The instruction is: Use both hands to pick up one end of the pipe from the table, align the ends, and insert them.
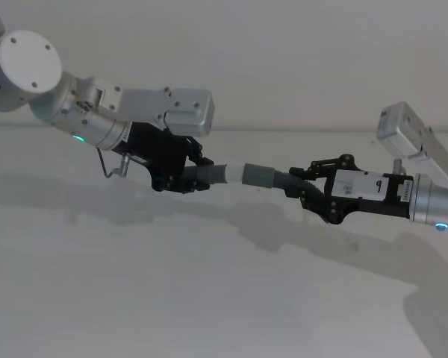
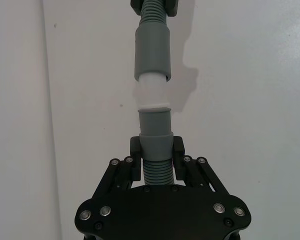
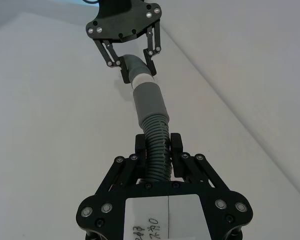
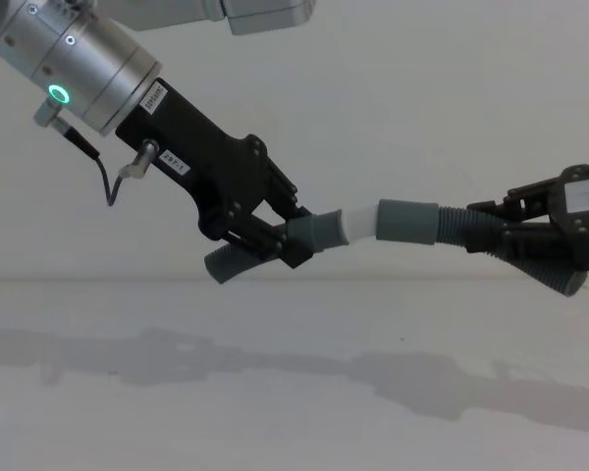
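- The left gripper (image 1: pixel 181 179) is clamped on the pipe piece with the pale tip (image 1: pixel 222 173), holding it in the air above the table (image 1: pixel 209 298) with the tip aimed toward three o'clock in the head view, so that it faces the other piece.
- The right gripper (image 1: pixel 308 188) is closed on the ribbed neck of the second piece, leaving its smooth grey socket (image 1: pixel 258 174) free and pointing toward nine o'clock at the tip.
- Both grips sit back from the ends, probably to keep the joint unobstructed.
- In the chest view the tip (image 4: pixel 358 222) appears to touch the socket mouth (image 4: pixel 406 220); the left wrist view shows the pale end just at the socket's opening, nearly in line, so insertion seems barely begun.
- Count: two grippers, two pipe pieces, one pale tip, one socket, one table.
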`<state>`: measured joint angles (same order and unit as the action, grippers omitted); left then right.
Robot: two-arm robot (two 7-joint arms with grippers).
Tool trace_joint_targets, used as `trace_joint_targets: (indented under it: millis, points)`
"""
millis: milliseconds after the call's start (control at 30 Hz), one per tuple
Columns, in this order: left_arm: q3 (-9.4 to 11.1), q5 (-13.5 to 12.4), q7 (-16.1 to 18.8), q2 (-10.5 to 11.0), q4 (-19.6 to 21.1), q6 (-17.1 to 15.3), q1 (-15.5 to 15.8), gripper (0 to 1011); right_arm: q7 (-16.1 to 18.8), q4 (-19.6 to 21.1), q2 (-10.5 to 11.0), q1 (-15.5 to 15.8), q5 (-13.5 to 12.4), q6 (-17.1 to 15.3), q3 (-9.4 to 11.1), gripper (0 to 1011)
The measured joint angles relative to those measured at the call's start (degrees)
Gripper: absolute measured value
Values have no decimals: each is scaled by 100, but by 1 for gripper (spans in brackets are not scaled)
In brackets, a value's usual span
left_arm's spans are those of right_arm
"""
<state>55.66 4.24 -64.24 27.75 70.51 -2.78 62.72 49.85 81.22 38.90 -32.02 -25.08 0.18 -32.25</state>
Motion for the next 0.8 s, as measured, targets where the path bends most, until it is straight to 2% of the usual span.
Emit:
trace_joint_targets:
  millis: [400,800]
  points:
    - [153,-149,37,29,203,-74,106,351,-6,59,47,-20,10,41,-71,278]
    - [217,-194,62,37,289,-107,152,351,-11,79,68,-36,1,53,-112,278]
